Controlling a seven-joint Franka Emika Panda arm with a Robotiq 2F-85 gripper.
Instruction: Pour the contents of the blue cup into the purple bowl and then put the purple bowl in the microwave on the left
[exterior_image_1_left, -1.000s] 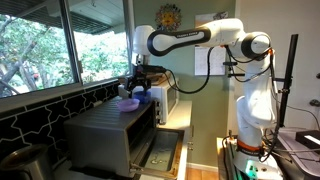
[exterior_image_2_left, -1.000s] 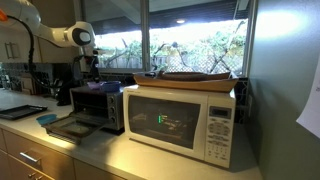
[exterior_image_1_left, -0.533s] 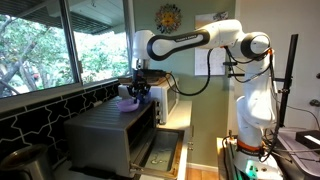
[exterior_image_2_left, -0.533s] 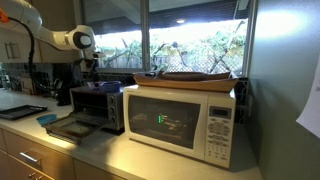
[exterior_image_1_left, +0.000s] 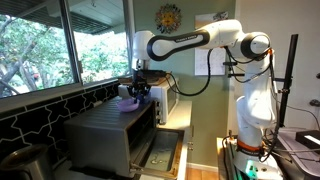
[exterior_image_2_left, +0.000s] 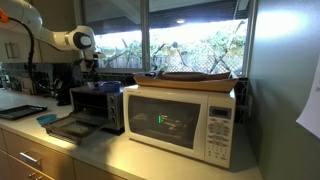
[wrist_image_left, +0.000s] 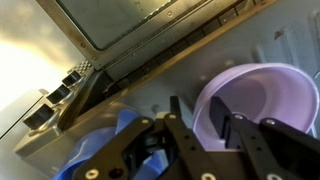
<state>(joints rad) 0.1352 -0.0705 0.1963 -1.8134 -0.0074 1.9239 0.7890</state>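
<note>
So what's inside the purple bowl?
The purple bowl looks bare inside where it shows in the wrist view. One finger of the gripper covers its lower part, so that bit is hidden.

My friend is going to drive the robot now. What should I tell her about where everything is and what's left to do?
Gripper: partly closed and closing, with one finger inside and one outside the rim of the purple bowl. It is not clamped on it.
Things: the bowl and the blue cup sit side by side on top of the small oven. The oven's door hangs open.
Done: I cannot tell whether the pour has happened. The part of the bowl that shows looks bare.
Left: check the cup, grip the bowl's rim, lift the bowl and set it inside the open oven.
</note>
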